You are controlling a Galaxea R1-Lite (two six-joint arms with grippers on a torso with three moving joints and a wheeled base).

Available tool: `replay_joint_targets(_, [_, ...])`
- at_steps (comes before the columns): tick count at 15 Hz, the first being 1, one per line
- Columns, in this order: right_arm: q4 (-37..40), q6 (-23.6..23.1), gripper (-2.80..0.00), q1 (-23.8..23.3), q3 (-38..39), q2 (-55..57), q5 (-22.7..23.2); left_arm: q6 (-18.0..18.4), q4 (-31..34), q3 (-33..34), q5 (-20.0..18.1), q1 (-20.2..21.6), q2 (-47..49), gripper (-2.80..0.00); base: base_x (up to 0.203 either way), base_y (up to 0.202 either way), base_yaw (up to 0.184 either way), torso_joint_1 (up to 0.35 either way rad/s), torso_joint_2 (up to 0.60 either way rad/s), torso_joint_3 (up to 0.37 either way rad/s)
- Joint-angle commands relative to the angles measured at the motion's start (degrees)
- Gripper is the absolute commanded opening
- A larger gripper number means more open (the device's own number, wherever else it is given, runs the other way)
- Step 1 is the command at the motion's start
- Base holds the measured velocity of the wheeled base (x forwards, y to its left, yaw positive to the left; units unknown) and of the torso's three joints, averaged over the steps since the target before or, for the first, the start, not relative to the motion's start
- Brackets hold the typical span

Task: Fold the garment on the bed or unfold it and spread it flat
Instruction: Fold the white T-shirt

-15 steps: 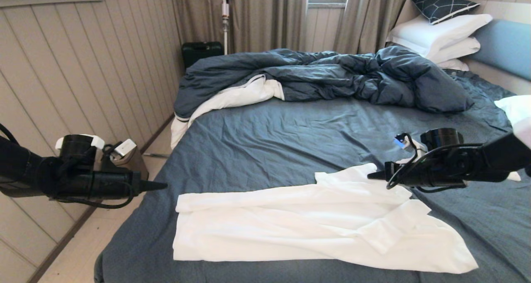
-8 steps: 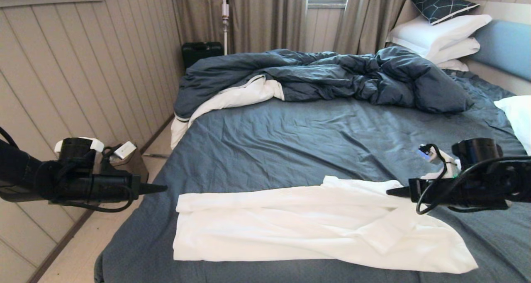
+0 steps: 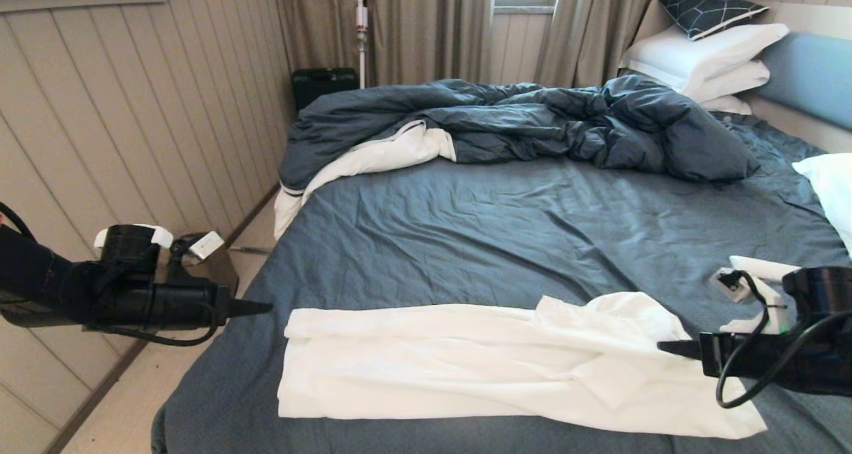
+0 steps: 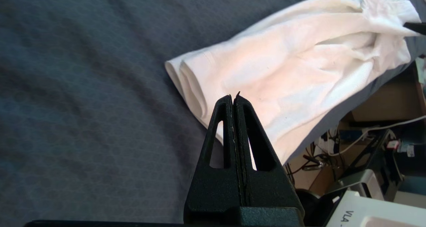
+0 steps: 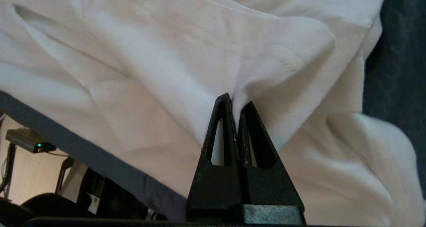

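With the right claw [image 5: 237,104] pinching the garment's [image 3: 466,367] fold, draw it gently across the bed [image 3: 466,227] while the closed, empty left claw [image 3: 263,306] waits beside.

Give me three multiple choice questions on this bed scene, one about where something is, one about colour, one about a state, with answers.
1. Where does the garment lie on the bed?
A. near edge
B. by the pillows
C. under the duvet
2. What colour is the garment?
A. blue
B. white
C. grey
3. How is the right hand?
A. wide open
B. out of view
C. shut on a cloth fold

A: it lies along the bed's near edge.
B: plain white cloth.
C: the right wrist view shows cloth pinched between its fingers.
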Motion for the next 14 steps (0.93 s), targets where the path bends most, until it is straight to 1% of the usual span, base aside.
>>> replay_joint_targets(1, [-0.2, -1.4, -2.80, -1.3, 2.3, -0.9, 0.2, 0.5, -0.1, 0.1, -0.3, -0.2, 0.4, -2.80, 0.000, 0.000, 0.000, 0.000, 0.00, 0.000])
replay_joint_targets(3, [-0.3, -3.7, -2.80, -2.4, 4.0, -0.9, 0.2, 0.6, -0.1, 0.1, -0.3, -0.2, 0.6, -2.80, 0.000, 0.000, 0.000, 0.000, 0.00, 0.000])
replay_joint_targets(7, [-1.8, -3.8, -2.80, -3.6, 4.7, 0.7, 0.3, 0.6, -0.1, 0.2, -0.3, -0.2, 0.4, -2.80, 0.000, 0.000, 0.000, 0.000, 0.00, 0.000])
replay_joint_targets(12, [-4.2, -3.7, -2.80, -3.7, 5.4, 2.5, 0.4, 0.6, -0.1, 0.2, -0.3, -0.2, 0.6, -2.80, 0.000, 0.000, 0.000, 0.000, 0.00, 0.000])
replay_joint_targets(13, [-4.8, -3.8, 0.00, -3.7, 6.3, 2.7, 0.3, 0.6, -0.1, 0.1, -0.3, -0.2, 0.6, -2.80, 0.000, 0.000, 0.000, 0.000, 0.00, 0.000])
replay_joint_targets(14, [-6.6, -3.8, 0.00, -3.7, 6.9, 3.1, 0.4, 0.6, -0.1, 0.1, -0.3, -0.2, 0.7, -2.80, 0.000, 0.000, 0.000, 0.000, 0.00, 0.000])
